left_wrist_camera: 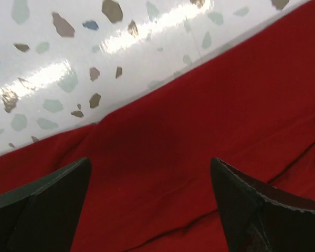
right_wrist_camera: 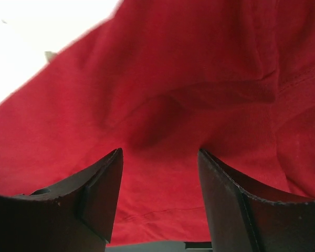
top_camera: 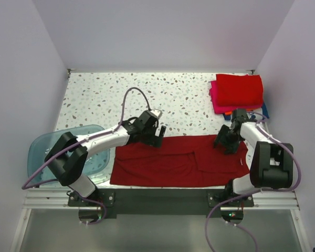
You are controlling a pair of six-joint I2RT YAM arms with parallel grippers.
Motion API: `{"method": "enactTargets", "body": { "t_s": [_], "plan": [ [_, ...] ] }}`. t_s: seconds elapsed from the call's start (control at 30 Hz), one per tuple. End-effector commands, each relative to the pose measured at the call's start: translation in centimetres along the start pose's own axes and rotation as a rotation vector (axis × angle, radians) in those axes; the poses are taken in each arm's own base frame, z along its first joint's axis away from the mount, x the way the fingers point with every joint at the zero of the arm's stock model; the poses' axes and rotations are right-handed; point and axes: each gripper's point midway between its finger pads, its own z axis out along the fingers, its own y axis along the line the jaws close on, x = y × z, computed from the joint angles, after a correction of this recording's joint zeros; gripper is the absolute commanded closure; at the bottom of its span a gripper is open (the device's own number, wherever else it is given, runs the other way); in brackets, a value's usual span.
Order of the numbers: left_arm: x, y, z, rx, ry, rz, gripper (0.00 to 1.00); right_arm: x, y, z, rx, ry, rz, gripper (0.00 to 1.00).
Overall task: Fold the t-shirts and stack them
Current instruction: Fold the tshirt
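Observation:
A dark red t-shirt (top_camera: pixel 173 163) lies folded into a long strip near the table's front edge. My left gripper (top_camera: pixel 157 135) hovers open over the strip's back edge, left of its middle, where the cloth (left_wrist_camera: pixel 163 136) meets the speckled table, and nothing sits between its fingers (left_wrist_camera: pixel 52 199). My right gripper (top_camera: pixel 224 143) is over the strip's far right part. Its jaws stand apart above a raised wrinkle of the red cloth (right_wrist_camera: pixel 163 115), gripping nothing. At the back right, folded t-shirts (top_camera: pixel 239 89) form a stack, bright red on top of magenta, with orange and blue edges showing below.
A translucent blue plastic tub (top_camera: pixel 42 152) sits at the left, partly under the left arm. The speckled table (top_camera: pixel 147 94) is walled on three sides. A metal rail (top_camera: pixel 163 197) with both arm bases runs along the near edge.

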Motion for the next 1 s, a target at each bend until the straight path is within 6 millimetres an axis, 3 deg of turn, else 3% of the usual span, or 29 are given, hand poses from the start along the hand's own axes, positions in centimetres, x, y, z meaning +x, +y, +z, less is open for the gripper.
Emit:
{"method": "enactTargets", "body": {
  "t_s": [0.0,0.13,0.23,0.37,0.43,0.63,0.97],
  "plan": [
    [1.3,-0.8,0.8,0.051,0.011,0.013,0.0,-0.2,-0.4,1.9,0.013,-0.001,-0.007,0.37],
    [4.1,0.4,1.4,0.018,0.07,-0.008,0.0,0.0,0.6,3.8,0.009,0.033,-0.027,0.38],
    [5.5,1.1,1.1,-0.008,0.101,-0.026,0.0,0.6,2.4,5.3,0.02,0.067,-0.085,0.38],
    [6.9,1.7,0.3,-0.033,0.118,-0.054,0.0,1.3,6.2,6.7,0.01,0.082,-0.16,0.38],
    [7.4,2.3,-0.4,-0.057,0.126,-0.07,0.0,0.5,8.1,7.0,-0.01,0.061,-0.178,0.38],
    [7.8,2.9,-2.1,-0.103,0.15,-0.115,0.0,-0.3,14.0,8.0,-0.06,0.072,-0.243,0.38],
    [7.0,1.5,-3.2,-0.069,0.212,-0.125,0.0,-2.6,20.9,11.0,-0.094,0.081,-0.299,0.38]
  ]
}}
